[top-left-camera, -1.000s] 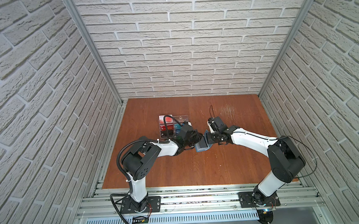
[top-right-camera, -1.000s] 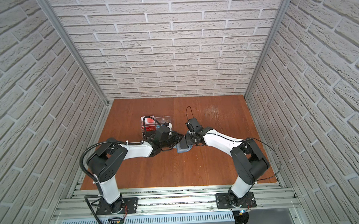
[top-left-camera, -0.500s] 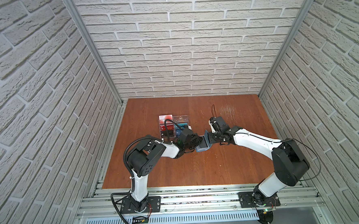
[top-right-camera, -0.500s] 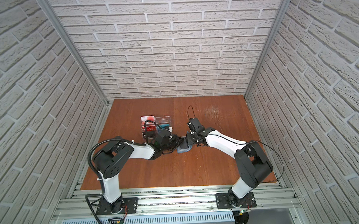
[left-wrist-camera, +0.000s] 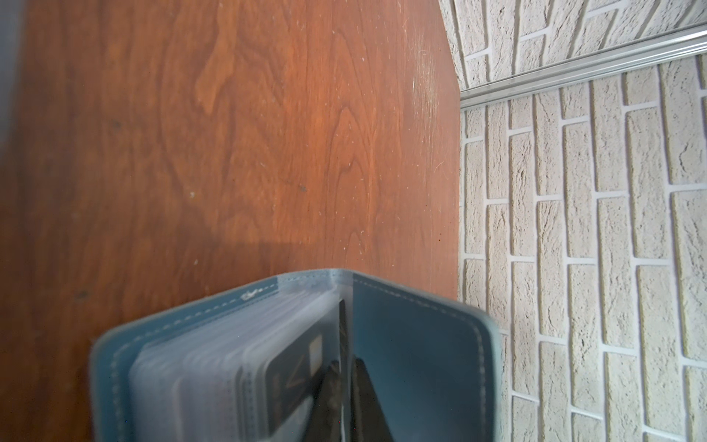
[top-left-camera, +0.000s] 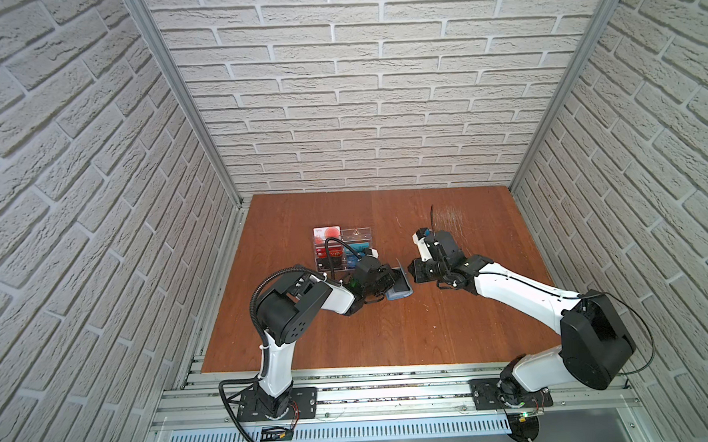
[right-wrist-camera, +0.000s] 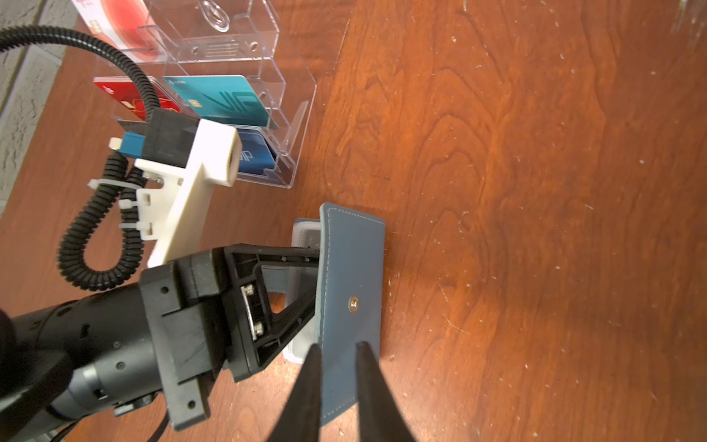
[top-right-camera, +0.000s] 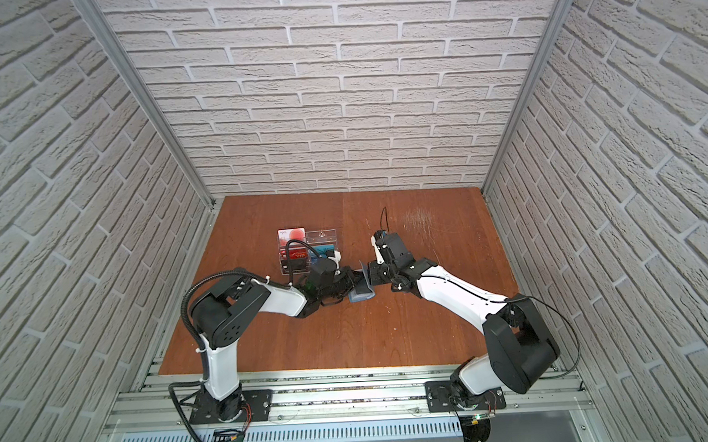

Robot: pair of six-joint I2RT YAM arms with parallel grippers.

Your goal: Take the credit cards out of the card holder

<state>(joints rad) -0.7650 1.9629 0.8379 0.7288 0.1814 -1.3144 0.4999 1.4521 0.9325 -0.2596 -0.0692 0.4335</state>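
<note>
The slate-blue card holder lies open like a book at the middle of the table, one cover raised. My left gripper reaches into it. It is shut on a thin dark credit card, seen edge-on beside the clear sleeves. Another dark card sits in a sleeve. My right gripper hovers at the raised cover's outer face. Its fingers stand a narrow gap apart and clamp nothing.
A clear acrylic rack stands just behind the left gripper. It holds a red card, a teal card, a blue one and a white card with a red circle. Brick walls enclose the table.
The left arm's elbow has swung toward the middle while its gripper stayed in the holder. The right gripper has stayed by the raised cover. The holder has barely shifted.
</note>
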